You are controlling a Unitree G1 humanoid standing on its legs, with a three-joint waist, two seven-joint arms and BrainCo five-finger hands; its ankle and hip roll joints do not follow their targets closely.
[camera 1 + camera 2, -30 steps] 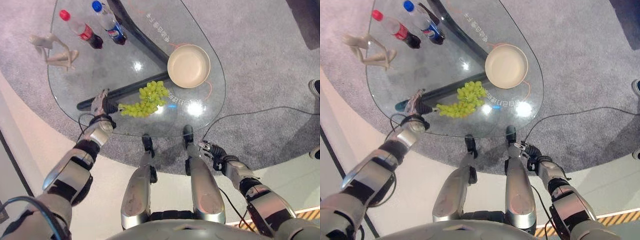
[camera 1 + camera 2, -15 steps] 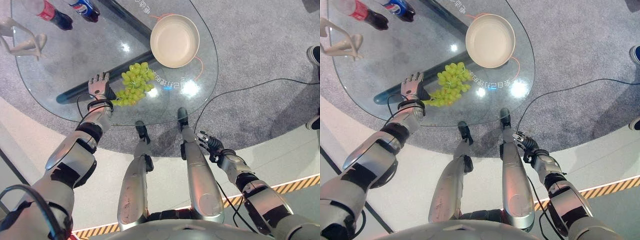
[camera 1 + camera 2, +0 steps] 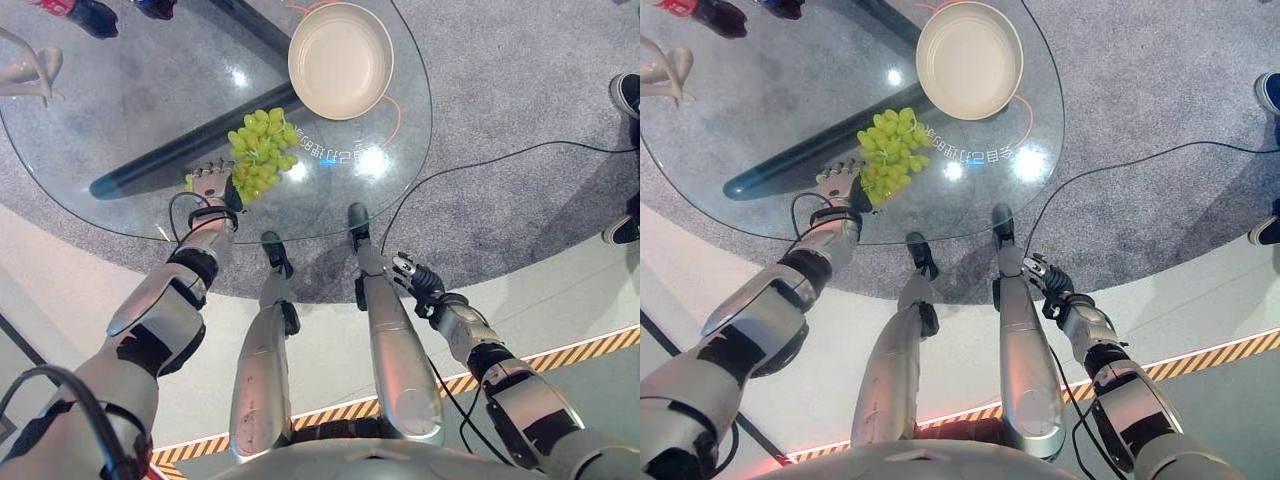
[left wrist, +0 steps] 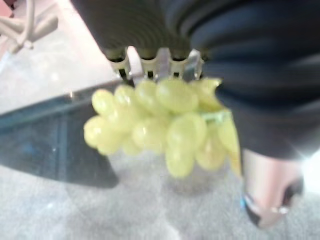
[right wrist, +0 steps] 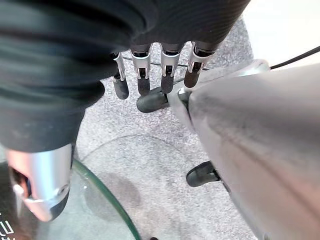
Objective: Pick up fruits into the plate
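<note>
A bunch of green grapes [image 3: 258, 150] lies on the round glass table [image 3: 120, 120], just this side of the empty beige plate [image 3: 340, 60]. My left hand [image 3: 213, 185] is held above the glass at the bunch's near left end. Its fingers look straight and spread, and they touch the nearest grapes. In the left wrist view the grapes [image 4: 165, 125] press against the fingers' roots, and the thumb [image 4: 270, 195] stands apart beside them. My right hand [image 3: 420, 283] hangs open off the table, low beside the right leg, holding nothing; its fingers [image 5: 145, 80] are relaxed.
Two bottles [image 3: 95, 15] stand at the table's far left edge, beside a beige figurine [image 3: 25, 70]. A dark table leg [image 3: 150, 165] runs under the glass. A person's shoes [image 3: 625, 95] are on the carpet at the right. A yellow-black stripe [image 3: 590, 350] marks the floor.
The camera has tilted, so the whole scene has shifted. My left hand has closed in from the left of the bunch onto its near end. The right hand stays low.
</note>
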